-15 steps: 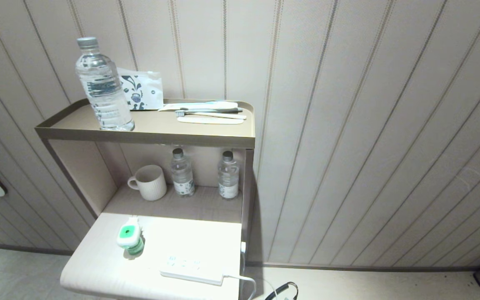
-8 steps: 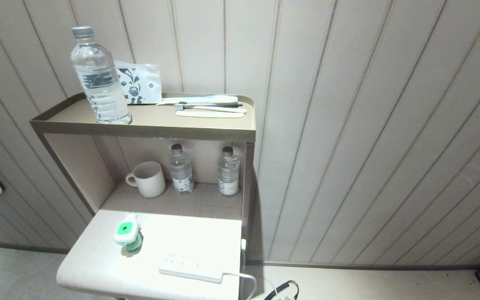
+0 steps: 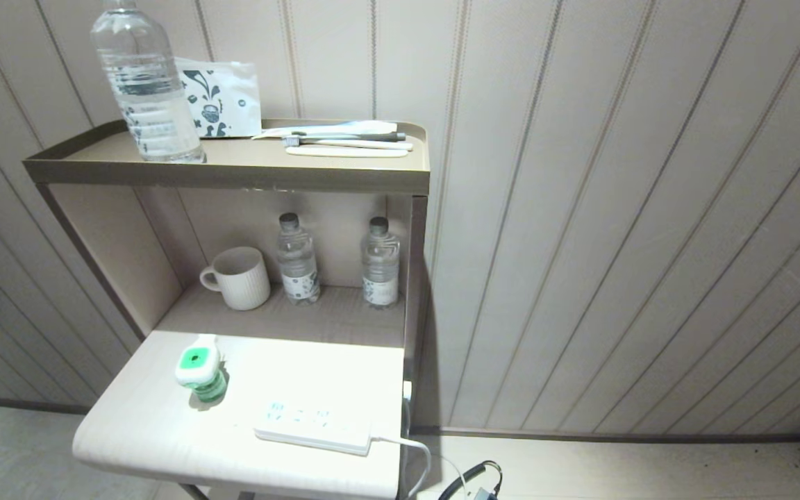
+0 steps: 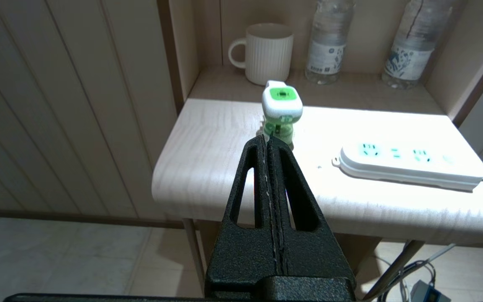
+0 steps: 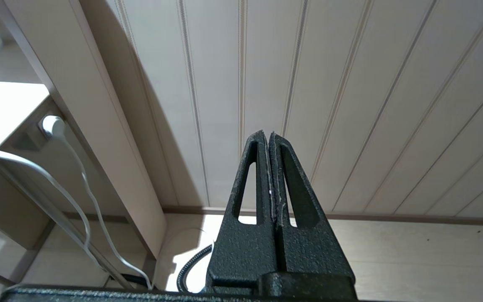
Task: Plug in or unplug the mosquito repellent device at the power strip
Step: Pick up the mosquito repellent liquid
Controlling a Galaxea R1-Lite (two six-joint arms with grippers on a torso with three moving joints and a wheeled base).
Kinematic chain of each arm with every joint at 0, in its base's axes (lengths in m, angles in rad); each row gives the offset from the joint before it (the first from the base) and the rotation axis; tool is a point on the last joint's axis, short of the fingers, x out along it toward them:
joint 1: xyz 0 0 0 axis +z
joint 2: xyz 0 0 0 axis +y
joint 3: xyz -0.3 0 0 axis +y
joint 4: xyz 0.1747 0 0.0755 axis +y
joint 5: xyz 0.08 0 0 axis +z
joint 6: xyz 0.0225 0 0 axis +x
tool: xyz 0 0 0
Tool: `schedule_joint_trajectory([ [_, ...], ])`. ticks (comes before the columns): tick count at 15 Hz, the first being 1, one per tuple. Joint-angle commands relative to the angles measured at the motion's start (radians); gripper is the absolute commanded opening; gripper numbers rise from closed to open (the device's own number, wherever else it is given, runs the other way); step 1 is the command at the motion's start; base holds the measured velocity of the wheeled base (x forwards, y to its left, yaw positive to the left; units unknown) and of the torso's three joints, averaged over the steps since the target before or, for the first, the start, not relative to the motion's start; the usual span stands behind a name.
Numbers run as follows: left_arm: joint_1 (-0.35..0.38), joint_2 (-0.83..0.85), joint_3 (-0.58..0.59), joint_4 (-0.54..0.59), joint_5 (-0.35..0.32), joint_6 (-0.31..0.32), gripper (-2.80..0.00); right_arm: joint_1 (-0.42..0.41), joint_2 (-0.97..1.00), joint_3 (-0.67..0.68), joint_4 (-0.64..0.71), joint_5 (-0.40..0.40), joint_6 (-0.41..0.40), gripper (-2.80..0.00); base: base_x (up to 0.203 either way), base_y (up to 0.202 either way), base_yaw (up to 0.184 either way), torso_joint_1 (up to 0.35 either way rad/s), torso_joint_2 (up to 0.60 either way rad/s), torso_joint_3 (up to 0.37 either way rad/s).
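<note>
The mosquito repellent device (image 4: 282,110) is seen upright, unplugged, just beyond the pressed-together tips of the left gripper (image 4: 268,140), with the power strip (image 4: 409,167) off to its side; the jaws should be opened before the cap is approached, while the right gripper (image 5: 268,135) is held shut, well away

**A hotel-style guest room corner**

The place reads as a furnished guest room, of the hotel kind. The wall (image 3: 580,208) is clad in pale vertical panelling with a dark skirting above a light floor (image 3: 615,465). Against it stands a small beige shelf unit (image 3: 233,173). Its top tray carries a large water bottle (image 3: 143,76), a printed sachet (image 3: 223,101) and a wrapped toothbrush set (image 3: 344,142), the sort of amenities laid out for guests. In the niche below stand a ribbed mug (image 3: 239,278) and two small water bottles (image 3: 297,258). On the tabletop (image 3: 136,430) a mosquito repellent device (image 3: 197,367) stands near a power strip (image 3: 313,423).
</note>
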Motion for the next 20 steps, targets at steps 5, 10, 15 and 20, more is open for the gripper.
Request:
schedule_joint_trajectory([
  [5, 0.0, 0.0, 0.0, -0.001, 0.0, 0.0, -2.8, 0.0, 0.0, 0.0, 0.0, 0.0, 0.0, -2.8, 0.0, 0.0, 0.0, -0.246, 0.54, 0.291],
  [10, 0.0, 0.001, 0.0, -0.001, 0.0, 0.0, -2.8, 0.0, 0.0, 0.0, 0.0, 0.0, 0.0, -2.8, 0.0, 0.0, 0.0, -0.221, 0.52, 0.286],
  [15, 0.0, 0.0, 0.0, -0.001, 0.0, 0.0, -2.8, 0.0, 0.0, 0.0, 0.0, 0.0, 0.0, -2.8, 0.0, 0.0, 0.0, -0.204, 0.49, 0.287],
  [20, 0.0, 0.0, 0.0, -0.001, 0.0, 0.0, -2.8, 0.0, 0.0, 0.0, 0.0, 0.002, 0.0, -2.8, 0.0, 0.0, 0.0, -0.151, 0.39, 0.237],
])
